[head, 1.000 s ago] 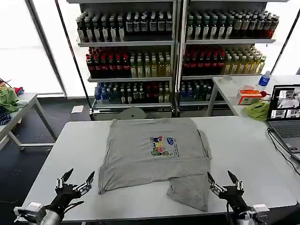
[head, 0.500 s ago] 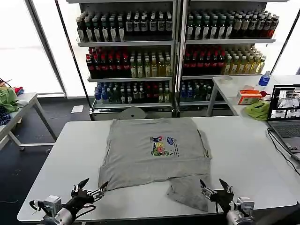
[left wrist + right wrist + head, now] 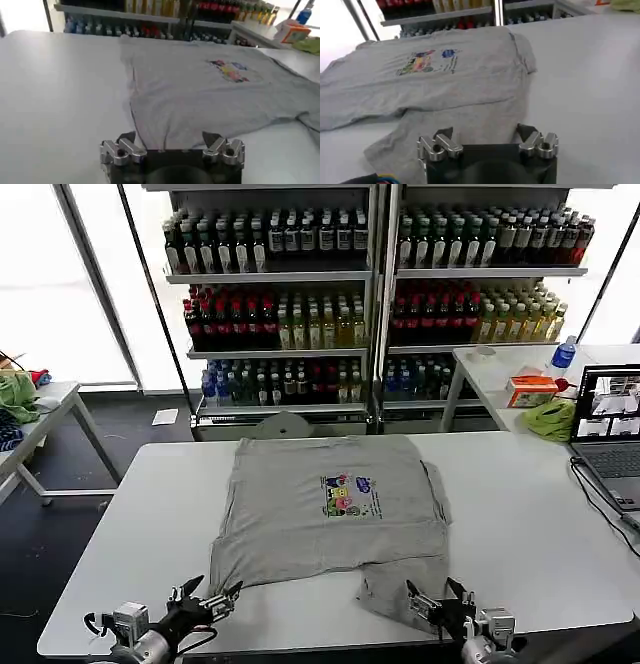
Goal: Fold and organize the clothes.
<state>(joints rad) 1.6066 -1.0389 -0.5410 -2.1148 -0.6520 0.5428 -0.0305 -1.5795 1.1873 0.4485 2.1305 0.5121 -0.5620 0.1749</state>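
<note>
Seen from the head camera, the grey T-shirt point(image 3: 330, 514) lies chest print up in the middle of the white table point(image 3: 520, 524), collar toward the far edge, its near right hem crumpled into a loose flap. The left gripper point(image 3: 208, 604) sits at the near table edge just short of the shirt's left hem corner, fingers spread. The right gripper point(image 3: 440, 609) hovers over the crumpled flap, also spread.

From the left wrist, the left gripper point(image 3: 172, 142) stands with jaws apart, holding nothing, the T-shirt point(image 3: 210, 90) hem directly ahead between the fingertips.

From the right wrist, the right gripper point(image 3: 485, 137) is likewise open and empty above the flap of the T-shirt point(image 3: 445, 80).

Thin cotton like this should be light, limp and prone to bunching, so pinching both hem corners looks the surest hold.
</note>
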